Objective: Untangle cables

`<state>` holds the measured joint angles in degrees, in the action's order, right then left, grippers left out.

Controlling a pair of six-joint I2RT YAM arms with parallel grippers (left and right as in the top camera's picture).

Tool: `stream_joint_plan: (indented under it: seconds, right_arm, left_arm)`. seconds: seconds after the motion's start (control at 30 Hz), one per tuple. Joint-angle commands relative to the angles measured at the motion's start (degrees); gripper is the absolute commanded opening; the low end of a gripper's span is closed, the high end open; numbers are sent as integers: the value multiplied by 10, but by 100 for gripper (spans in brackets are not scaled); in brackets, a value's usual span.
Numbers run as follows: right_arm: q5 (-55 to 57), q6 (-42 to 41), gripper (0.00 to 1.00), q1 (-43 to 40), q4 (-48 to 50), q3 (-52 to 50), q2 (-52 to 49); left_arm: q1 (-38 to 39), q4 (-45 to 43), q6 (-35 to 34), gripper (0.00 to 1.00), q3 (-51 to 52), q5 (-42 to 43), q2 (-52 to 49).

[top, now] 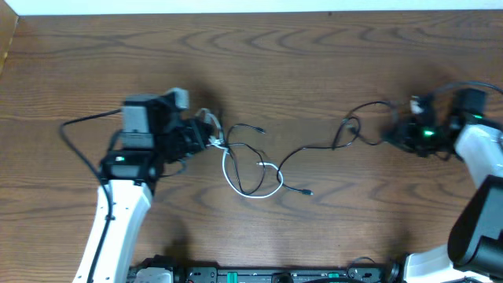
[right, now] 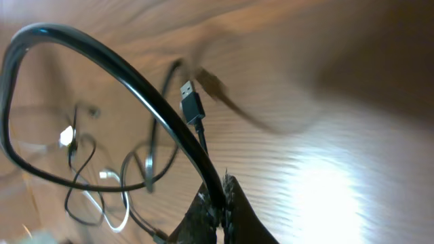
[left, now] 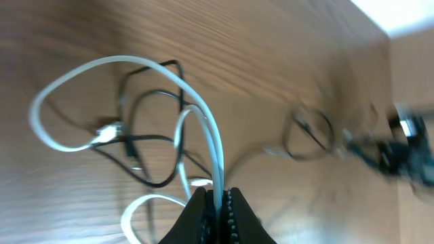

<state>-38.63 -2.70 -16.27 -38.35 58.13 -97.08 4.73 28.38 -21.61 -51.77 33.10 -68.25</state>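
Observation:
A white cable (top: 236, 177) lies in loops at the table's middle, tangled with thin black cables (top: 306, 149) that run right. My left gripper (top: 211, 135) is shut on the white cable, which runs between its jaws in the left wrist view (left: 215, 169), where the gripper (left: 218, 203) shows at the bottom. My right gripper (top: 399, 130) is shut on a black cable (right: 122, 68) that arcs away in a big loop; its jaws (right: 220, 196) pinch it. A black USB plug (right: 192, 105) hangs beside that loop.
The wooden table (top: 314, 55) spreads around the tangle. The robot's own thicker black wires (top: 75, 130) loop at the left arm and by the right arm (top: 471, 86). The table's far edge (top: 251, 12) meets a white wall.

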Motion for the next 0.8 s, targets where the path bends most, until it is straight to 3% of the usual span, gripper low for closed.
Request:
stream_joint_plan:
  seconds: [0.0,0.13,0.17,0.2,0.27,0.43,0.53,0.77]
  right_arm:
    - [9,41,1,74,9,-1,3]
    - [78,41,1,143,8,-1,3]
    - [91,41,5,156,7,-1,3]
    - [108,41,16,171,6,-1,3]
    - [131,41,47,200,-2,-1,3]
    - [103,77,80,235,-26,-1,3]
    - [52,121,83,253,-42,0,4]
    - [-18,122,84,268,-45,5,10]
  left_arm:
    - [71,-11,58,7,0,24,1]
    - [125,-16,77,8,0,25,1]
    - [133,-19,77,7,0,25,1]
    - [140,-24,77,7,0,25,2]
    - [153,-37,77,7,-3,28,7]
    - [155,-78,76,7,-9,62,27]
    - [155,-94,76,7,-10,61,44]
    - [155,-88,77,7,-10,37,58]
